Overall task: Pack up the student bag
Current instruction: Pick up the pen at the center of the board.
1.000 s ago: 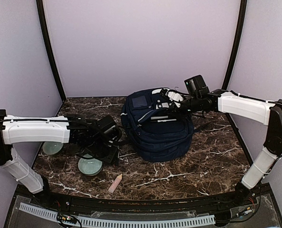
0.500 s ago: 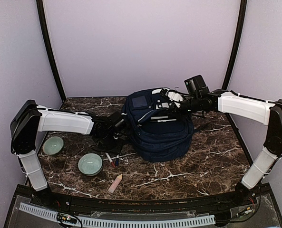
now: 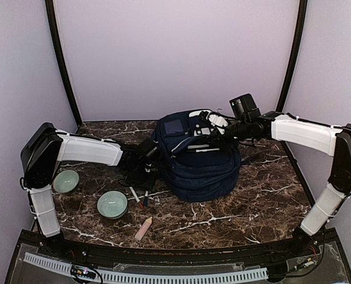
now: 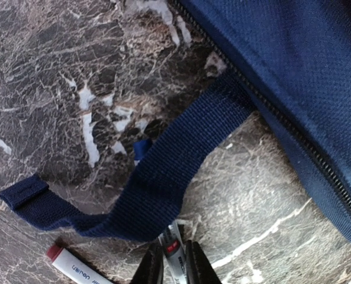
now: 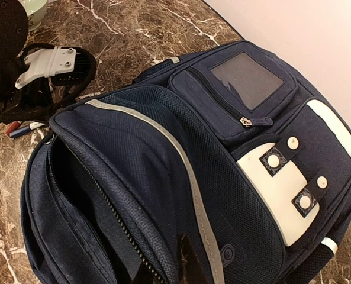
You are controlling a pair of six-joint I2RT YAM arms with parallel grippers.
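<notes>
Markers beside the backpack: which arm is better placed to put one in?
Left: the left hand pinches a marker beside the student bag; the right hand is shut on the bag's rim, holding it open.

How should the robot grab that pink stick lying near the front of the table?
Probably from straight above, pinching the pink stick across its middle. It lies flat and slanted on the table, so the fingers would need to turn and straddle its long sides. Nothing touches it: the nearer green bowl sits apart to its left, leaving room to come down.
</notes>
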